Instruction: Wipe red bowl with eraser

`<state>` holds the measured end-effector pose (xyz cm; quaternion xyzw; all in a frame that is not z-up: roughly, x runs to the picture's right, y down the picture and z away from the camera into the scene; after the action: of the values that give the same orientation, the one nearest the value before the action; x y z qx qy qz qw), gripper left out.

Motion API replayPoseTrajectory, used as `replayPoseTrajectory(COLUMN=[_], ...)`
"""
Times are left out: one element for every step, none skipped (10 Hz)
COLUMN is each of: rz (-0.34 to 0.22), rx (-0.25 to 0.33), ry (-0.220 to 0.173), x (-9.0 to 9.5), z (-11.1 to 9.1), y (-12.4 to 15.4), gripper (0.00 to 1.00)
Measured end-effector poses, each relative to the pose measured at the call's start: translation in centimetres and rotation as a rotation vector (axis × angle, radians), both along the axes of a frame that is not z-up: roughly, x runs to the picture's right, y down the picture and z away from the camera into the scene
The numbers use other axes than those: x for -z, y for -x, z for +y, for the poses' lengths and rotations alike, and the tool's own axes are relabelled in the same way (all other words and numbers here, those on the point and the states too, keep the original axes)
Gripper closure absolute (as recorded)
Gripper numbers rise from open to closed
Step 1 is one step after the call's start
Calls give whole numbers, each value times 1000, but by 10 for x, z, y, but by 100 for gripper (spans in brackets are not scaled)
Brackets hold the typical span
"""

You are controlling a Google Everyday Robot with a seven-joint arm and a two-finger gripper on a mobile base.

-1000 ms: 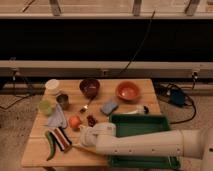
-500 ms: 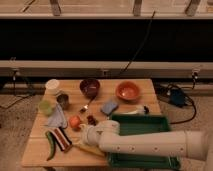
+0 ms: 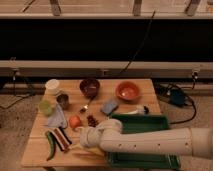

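Note:
The eraser [image 3: 62, 138], a flat block with black, red and white stripes, lies at the front left of the wooden table [image 3: 37, 147], beside a green chilli [image 3: 50, 144]. The red bowl [image 3: 129, 91] stands at the back right of the table, empty as far as I can see. My gripper [image 3: 81, 137] is at the end of the pale arm [image 3: 150, 142] that reaches in from the right. It is low over the table, just right of the eraser and far from the red bowl.
A green tray [image 3: 145, 125] lies front right, under my arm. A dark bowl [image 3: 90, 87], a blue sponge [image 3: 109, 106], a pale blue cloth [image 3: 56, 119], a white cup [image 3: 52, 86], a green cup [image 3: 46, 107], a metal cup [image 3: 63, 100] and an orange fruit [image 3: 75, 121] stand around.
My arm has shifted slightly over the tray, raising the gripper a little. The objects on the table have not moved.

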<state>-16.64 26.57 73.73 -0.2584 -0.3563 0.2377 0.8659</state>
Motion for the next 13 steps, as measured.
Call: replayPoseTrajectory(rz=[-9,-19,-27,-33,-37,-38,-36,-34,-29,-26,-22,-12,-6], rx=[5,10,14,18,21,25,26,26,23,20,18,12,8], ry=[9,28,42,49,52,54,56,55,56,56,56,58,59], x=[2,4,4,2,-2,-6,-10,-12,-16,-18,-20,-23,-24], z=[4,12,19,23,27,28,28,28,27,26,25,23,22], y=[4,12,20,28,35,41,43,44,46,47,47,45,44], gripper=[38,38,38,38,38,38,38,38,38,38,38,38,38])
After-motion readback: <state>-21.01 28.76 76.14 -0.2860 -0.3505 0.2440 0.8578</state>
